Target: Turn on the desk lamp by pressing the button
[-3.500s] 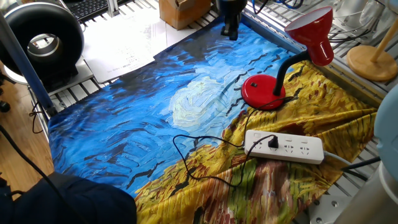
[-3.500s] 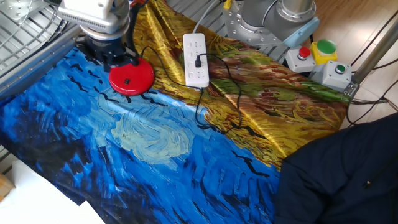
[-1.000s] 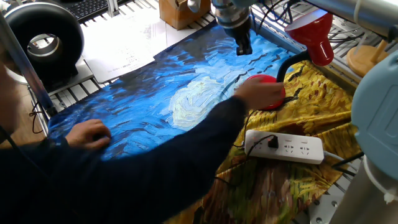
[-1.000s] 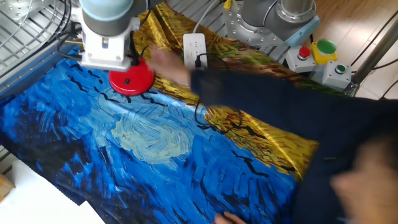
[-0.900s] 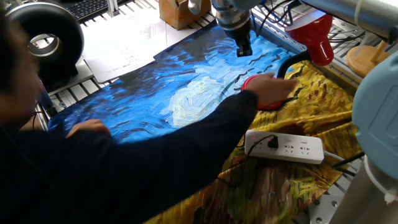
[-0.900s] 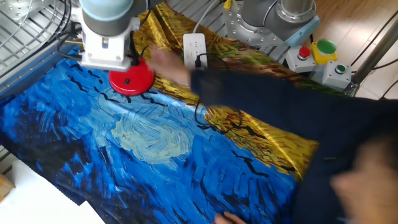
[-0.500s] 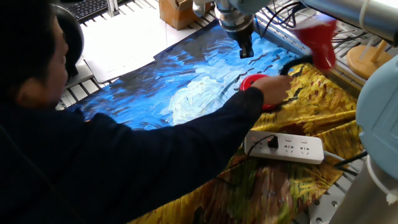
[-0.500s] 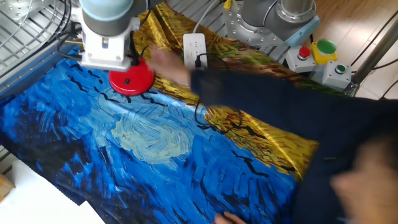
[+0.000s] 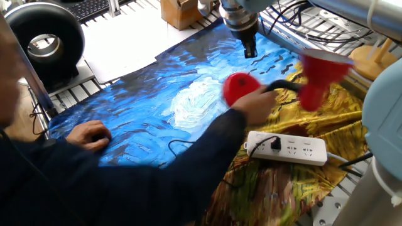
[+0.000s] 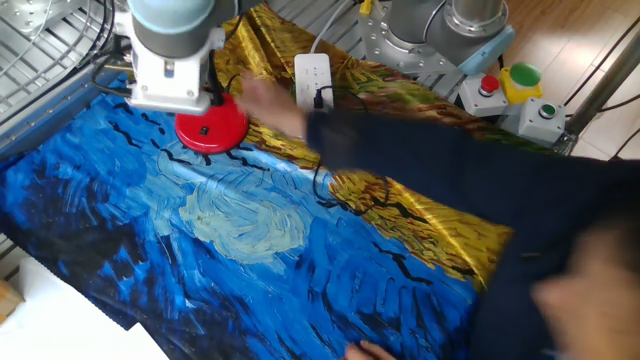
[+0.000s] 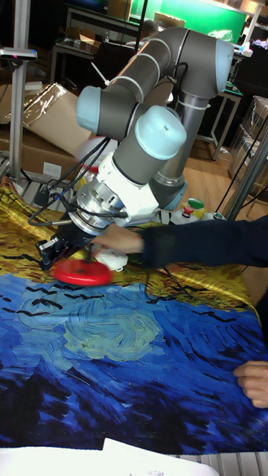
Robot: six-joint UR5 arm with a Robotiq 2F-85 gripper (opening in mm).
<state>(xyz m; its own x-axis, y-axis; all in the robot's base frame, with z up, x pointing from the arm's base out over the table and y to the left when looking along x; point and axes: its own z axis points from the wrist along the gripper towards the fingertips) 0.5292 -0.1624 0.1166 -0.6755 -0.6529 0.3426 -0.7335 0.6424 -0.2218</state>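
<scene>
The desk lamp's red domed base [image 9: 237,88] looks tilted and motion-blurred over the blue part of the cloth. A person's hand [image 9: 254,107] is on it. Its red shade [image 9: 319,78] is blurred at the right, joined by the black gooseneck [image 9: 284,85]. My gripper [image 9: 250,50] hangs fingers-down behind the base, apart from it. I see no gap or contact at the fingertips. The other fixed view shows the base [image 10: 211,126] flat with a small black button on top. In the tall fixed view my gripper [image 11: 49,251] sits left of the base [image 11: 82,273].
A white power strip [image 9: 287,148] with a black plug lies on the yellow part of the painted cloth [image 9: 138,119]. The person's arm crosses the table and the other hand [image 9: 91,133] rests on the cloth. A cardboard box [image 9: 182,11] stands behind. Button boxes [image 10: 510,88] sit at the table's corner.
A person's arm reached in and took hold of the lamp. The base has shifted left and the shade has swung down to the right. My gripper came slightly forward and right.
</scene>
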